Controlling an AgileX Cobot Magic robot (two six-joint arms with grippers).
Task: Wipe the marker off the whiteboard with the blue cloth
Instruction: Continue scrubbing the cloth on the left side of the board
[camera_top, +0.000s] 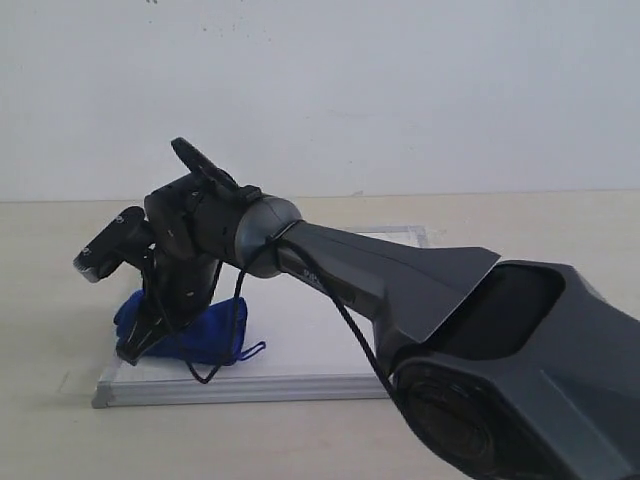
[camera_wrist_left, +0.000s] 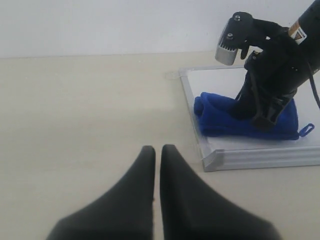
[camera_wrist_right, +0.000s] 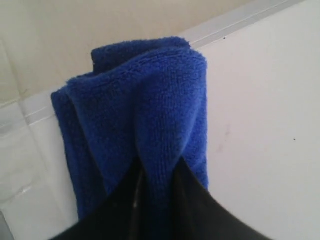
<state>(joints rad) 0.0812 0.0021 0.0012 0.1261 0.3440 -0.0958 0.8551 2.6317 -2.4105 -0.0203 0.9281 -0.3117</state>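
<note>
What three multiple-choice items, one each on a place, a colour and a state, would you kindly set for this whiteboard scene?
1. Where does the blue cloth lie?
A. On the bare table beside the board.
B. On the whiteboard, near a corner.
C. Draped over the left arm.

2. What colour is the whiteboard's frame?
A. Silver-grey.
B. Black.
C. Red.

3. How is the right hand?
A. Wide open and empty.
B. Shut on the blue cloth.
C. Shut on a pen.

Answers:
1 B: the cloth rests on the white surface by the frame's corner.
2 A: the edge strip is pale metal.
3 B: its fingers pinch a fold of the cloth.
</note>
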